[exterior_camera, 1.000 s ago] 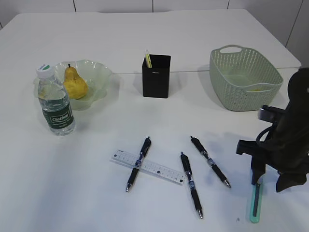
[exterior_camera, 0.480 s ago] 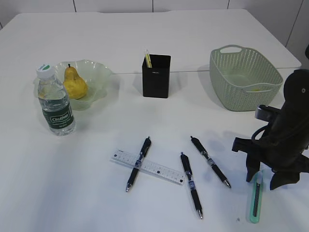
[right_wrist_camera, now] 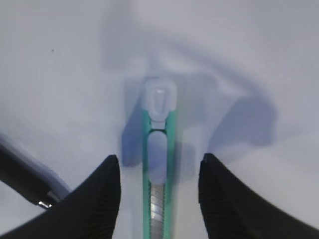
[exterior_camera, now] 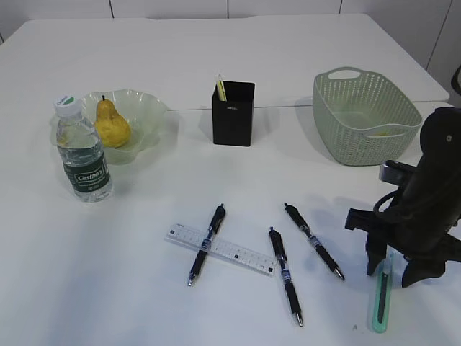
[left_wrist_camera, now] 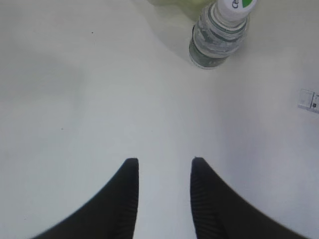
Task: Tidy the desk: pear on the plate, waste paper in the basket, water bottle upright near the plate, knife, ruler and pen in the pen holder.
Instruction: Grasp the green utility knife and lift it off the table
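White bench (exterior_camera: 144, 288); contents as follows. Far left: pale green plate (exterior_camera: 148, 115) with wavy rim, holding 1 yellow pear (exterior_camera: 112, 126); water bottle (exterior_camera: 81, 153) upright just beside the plate on its near left, cap on. Far centre: black pen holder (exterior_camera: 233, 113), upright, 1 thin yellow-green item standing in it. Far right: green woven basket (exterior_camera: 365, 124). Near centre: clear ruler (exterior_camera: 238, 251) flat on the bench, 1 pen (exterior_camera: 206, 244) lying across its left end; second pen (exterior_camera: 285, 274) touching or overlapping its right end; third pen (exterior_camera: 313, 241) just right of that, apart from the ruler. Near right: knife (exterior_camera: 381, 294), green-cased, flat on the bench, lengthwise near-to-far. Right gripper (exterior_camera: 392, 268) low over the knife's far end, jaws spread with 1 on each side of the handle, not closed on it; wrist view shows the knife (right_wrist_camera: 158, 164) centred in the gap, slider visible, clear space on both sides. Left gripper (left_wrist_camera: 162, 172) above bare bench, jaws partly spread, nothing between them; water bottle (left_wrist_camera: 218, 32) seen well ahead of it.
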Controlling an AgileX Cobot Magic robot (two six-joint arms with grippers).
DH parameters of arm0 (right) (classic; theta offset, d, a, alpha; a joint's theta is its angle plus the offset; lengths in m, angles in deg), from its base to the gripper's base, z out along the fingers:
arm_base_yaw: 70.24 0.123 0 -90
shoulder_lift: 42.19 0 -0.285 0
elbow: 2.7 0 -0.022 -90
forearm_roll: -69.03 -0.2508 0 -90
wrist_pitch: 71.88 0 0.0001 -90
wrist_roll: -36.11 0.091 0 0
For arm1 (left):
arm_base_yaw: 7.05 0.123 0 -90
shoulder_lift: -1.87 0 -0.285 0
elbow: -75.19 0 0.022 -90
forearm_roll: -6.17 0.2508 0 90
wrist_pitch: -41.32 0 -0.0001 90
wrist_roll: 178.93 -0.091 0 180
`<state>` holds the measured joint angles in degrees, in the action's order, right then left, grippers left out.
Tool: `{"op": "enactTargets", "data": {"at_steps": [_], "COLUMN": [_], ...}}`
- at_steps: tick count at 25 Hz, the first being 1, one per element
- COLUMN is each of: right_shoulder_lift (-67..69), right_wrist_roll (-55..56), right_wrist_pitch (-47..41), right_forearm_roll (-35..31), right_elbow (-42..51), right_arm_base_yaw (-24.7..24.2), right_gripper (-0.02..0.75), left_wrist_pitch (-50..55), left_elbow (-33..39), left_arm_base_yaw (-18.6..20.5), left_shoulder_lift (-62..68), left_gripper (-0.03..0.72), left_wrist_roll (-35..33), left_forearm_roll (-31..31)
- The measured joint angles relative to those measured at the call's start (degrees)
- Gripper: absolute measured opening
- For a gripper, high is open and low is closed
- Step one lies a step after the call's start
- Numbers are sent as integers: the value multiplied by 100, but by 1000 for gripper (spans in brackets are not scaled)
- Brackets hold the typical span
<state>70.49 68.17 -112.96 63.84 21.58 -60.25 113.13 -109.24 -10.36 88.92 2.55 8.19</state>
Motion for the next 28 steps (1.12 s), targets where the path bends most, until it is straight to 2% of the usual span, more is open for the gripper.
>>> {"op": "enactTargets", "data": {"at_steps": [23, 28], "right_shoulder_lift": [106, 158], "right_wrist_roll": [0, 0], "right_wrist_pitch": [0, -34], "right_forearm_roll": [-46, -46], "right_elbow": [0, -22], "right_arm_base_yaw": [0, 0], "right_gripper": [409, 347], "left_wrist_pitch": [0, 0], "left_elbow": [0, 0], "left_arm_base_yaw": [0, 0], "left_shoulder_lift": [0, 0], "left_gripper": [244, 244], "left_wrist_roll": [0, 0], "left_forearm_roll": [0, 0]}}
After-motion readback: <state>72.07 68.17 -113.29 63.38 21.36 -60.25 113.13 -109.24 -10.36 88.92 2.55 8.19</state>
